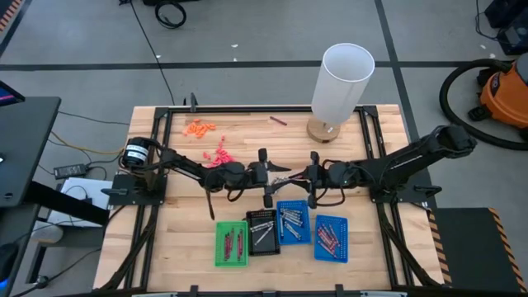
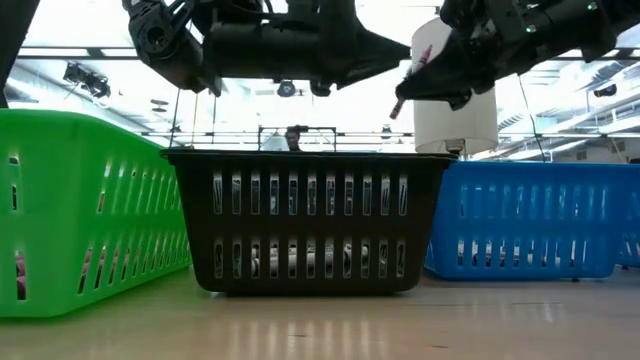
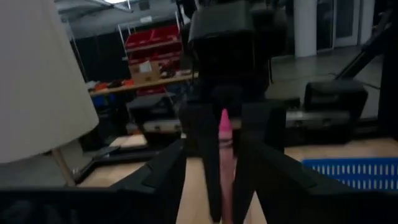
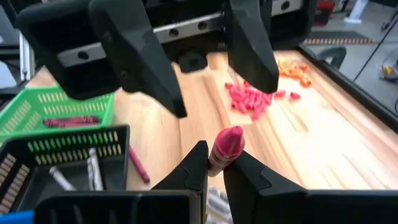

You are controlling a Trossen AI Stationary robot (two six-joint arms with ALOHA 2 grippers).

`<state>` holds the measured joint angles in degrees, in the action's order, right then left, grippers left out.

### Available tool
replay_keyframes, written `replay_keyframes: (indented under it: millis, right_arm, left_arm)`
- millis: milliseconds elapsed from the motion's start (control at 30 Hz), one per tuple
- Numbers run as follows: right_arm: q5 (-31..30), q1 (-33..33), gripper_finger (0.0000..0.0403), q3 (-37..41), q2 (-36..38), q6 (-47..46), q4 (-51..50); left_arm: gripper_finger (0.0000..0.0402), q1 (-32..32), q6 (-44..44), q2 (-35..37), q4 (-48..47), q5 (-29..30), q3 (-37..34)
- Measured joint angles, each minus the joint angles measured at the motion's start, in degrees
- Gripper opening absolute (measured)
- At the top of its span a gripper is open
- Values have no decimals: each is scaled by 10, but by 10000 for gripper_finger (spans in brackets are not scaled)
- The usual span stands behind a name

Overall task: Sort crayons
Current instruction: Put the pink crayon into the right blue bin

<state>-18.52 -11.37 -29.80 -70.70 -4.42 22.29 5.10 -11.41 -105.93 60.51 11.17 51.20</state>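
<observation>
Mid-table, above the trays, both grippers meet tip to tip. Right gripper (image 4: pixel 215 167) pinches a pink crayon (image 4: pixel 225 148) between its fingertips, tip poking upward. Left gripper's fingers spread wide on either side of the crayon, not touching it. Below: green tray (image 1: pixel 231 244), black tray (image 1: pixel 263 231), and two blue trays (image 1: pixel 293 223) holding sorted crayons.
</observation>
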Motion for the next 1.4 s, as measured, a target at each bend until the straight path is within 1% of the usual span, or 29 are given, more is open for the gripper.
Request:
replay_keyframes:
  millis: [200,333,433,567,667,767,933,1133,1300,1400]
  right_arm:
    - [-6,-11,46,0,45,-40,-95]
    - [28,-21,46,0,63,-93,-155]
    - [73,-30,46,0,66,-132,-182]
    - [159,-37,46,0,62,-182,-200]
    - [226,-46,46,0,62,-231,-234]
    - [271,-61,46,0,63,-285,-277]
    - [296,-96,46,0,62,-345,-325]
    - [337,-134,47,0,62,-417,-332]
    - [330,-164,68,0,62,-476,-363]
    - [331,-173,87,0,62,-508,-388]
  left_arm:
    - [189,10,16,3,-67,1,-1]
    - [190,21,10,3,-126,1,-1]
    - [190,30,4,3,-162,1,-1]
    - [190,41,3,6,-210,1,-1]
    - [190,45,2,14,-236,1,-1]
    - [190,45,0,29,-257,1,-1]
    - [190,40,-2,36,-269,1,-1]
    - [190,40,-41,36,-269,2,-1]
    - [190,54,-109,36,-269,2,-1]
    - [190,59,-129,36,-270,2,-1]
